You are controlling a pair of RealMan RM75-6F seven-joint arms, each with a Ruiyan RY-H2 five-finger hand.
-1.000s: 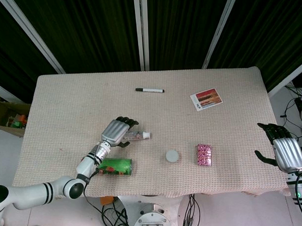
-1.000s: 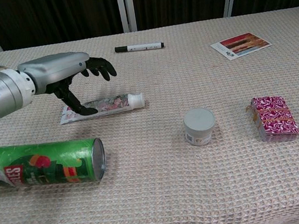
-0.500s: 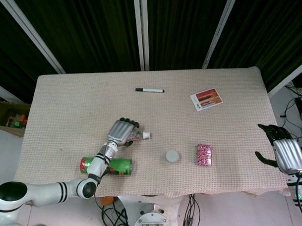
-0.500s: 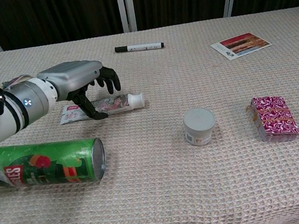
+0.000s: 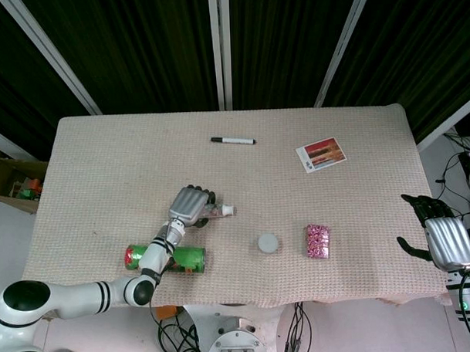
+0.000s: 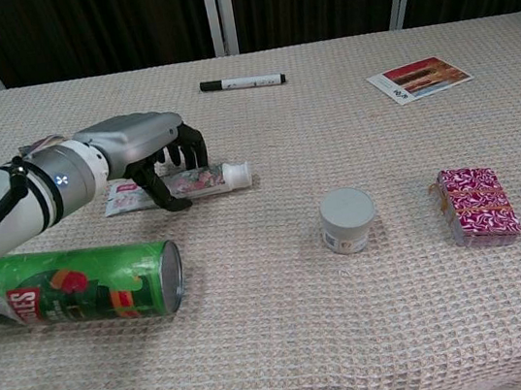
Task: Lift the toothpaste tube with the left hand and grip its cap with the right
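Observation:
The toothpaste tube (image 6: 204, 179) lies flat on the woven tablecloth, its white cap (image 6: 240, 171) pointing right. My left hand (image 6: 140, 144) arches over the tube's middle and tail. The dark fingers (image 6: 190, 150) come down on its far side and the thumb reaches the cloth on its near side. The tube still rests on the table, and I see no firm grip on it. In the head view the left hand (image 5: 188, 206) covers most of the tube (image 5: 219, 213). My right hand (image 5: 446, 240) hangs open beyond the table's right edge, holding nothing.
A green can (image 6: 78, 286) lies on its side just in front of my left forearm. A white jar (image 6: 348, 219) and a pink packet (image 6: 478, 205) sit to the right. A marker (image 6: 242, 83) and a picture card (image 6: 418, 78) lie at the back.
My left hand has moved right and come down over the tube, its fingers curling closer around it. The tube has not moved, nor has the right hand.

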